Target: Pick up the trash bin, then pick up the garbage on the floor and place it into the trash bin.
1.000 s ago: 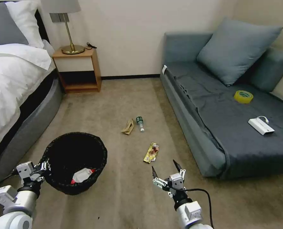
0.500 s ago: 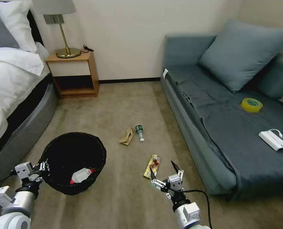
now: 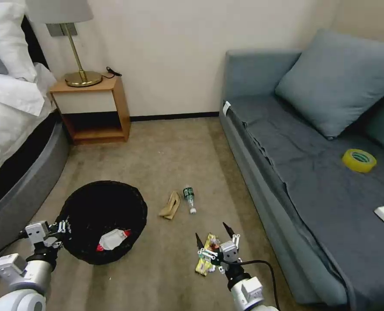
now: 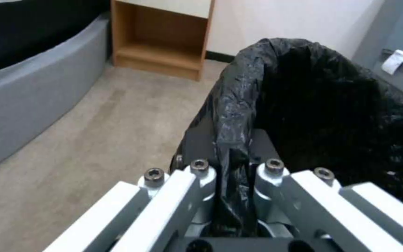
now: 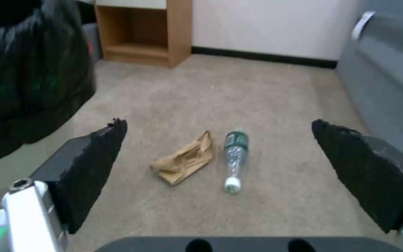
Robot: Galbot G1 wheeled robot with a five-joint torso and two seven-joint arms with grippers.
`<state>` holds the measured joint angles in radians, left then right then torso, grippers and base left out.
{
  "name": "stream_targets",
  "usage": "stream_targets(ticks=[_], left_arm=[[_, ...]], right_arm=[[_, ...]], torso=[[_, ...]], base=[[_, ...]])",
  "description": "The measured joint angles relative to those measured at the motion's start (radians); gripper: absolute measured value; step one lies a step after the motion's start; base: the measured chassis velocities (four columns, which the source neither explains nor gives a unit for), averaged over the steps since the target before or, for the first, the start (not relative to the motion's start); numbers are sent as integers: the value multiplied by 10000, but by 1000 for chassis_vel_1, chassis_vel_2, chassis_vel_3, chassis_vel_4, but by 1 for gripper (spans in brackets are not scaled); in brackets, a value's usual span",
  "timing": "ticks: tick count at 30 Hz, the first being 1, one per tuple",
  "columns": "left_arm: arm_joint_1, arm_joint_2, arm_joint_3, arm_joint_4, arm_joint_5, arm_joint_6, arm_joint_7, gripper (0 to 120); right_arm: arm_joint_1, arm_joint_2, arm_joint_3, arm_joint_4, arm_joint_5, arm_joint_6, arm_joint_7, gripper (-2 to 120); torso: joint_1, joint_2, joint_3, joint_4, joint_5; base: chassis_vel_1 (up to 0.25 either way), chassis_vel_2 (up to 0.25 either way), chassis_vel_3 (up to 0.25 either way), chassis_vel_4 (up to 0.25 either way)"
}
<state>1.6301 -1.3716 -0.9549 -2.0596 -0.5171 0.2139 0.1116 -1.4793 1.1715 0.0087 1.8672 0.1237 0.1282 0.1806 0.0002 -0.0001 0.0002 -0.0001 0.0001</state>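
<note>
Under the right tool (image 3: 212,239), gold-brown wrapper (image 3: 205,259) partly hidden.

The trash bin (image 3: 103,196) is lined with a thin black plastic bag, crinkled and a little glossy (image 4: 239,101). The floor (image 3: 166,151) is a beige carpet, matt, with a short rough pile. The tan crumpled paper (image 5: 185,162) looks dull and creased. The small bottle (image 5: 235,157) is clear ribbed plastic with a green label. The gold-brown wrapper (image 3: 207,257) is shiny foil. The right gripper (image 5: 220,175) has black, rough, matt pads (image 5: 94,157). The nightstand (image 3: 92,106) is smooth light wood.
</note>
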Motion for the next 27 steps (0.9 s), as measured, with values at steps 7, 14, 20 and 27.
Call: stream_targets(ticks=[7, 14, 20, 27], left_arm=[[-91, -78, 90, 34, 301, -100, 82, 5], [-381, -130, -1, 326, 311, -147, 124, 5], [-647, 58, -71, 677, 156, -149, 169, 5], [-903, 193, 27, 841, 172, -91, 170, 5]], right_arm=[[1477, -906, -1298, -1089, 1865, -737, 246, 100], [4140, -1426, -3302, -2636, 4900, -2203, 874, 100], [5581, -1642, -4058, -3921, 7657, -3365, 956, 100], [6056, -1887, -3976, -4132, 10118, -4926, 964, 100]], torso=[[-2, 1, -3, 1, 0], [-2, 0, -1, 3, -1], [-1, 1, -2, 2, -1], [-1, 1, -2, 2, -1]], base=[[25, -15, -14, 32], [0, 0, 0, 0], [0, 0, 0, 0], [0, 0, 0, 0]])
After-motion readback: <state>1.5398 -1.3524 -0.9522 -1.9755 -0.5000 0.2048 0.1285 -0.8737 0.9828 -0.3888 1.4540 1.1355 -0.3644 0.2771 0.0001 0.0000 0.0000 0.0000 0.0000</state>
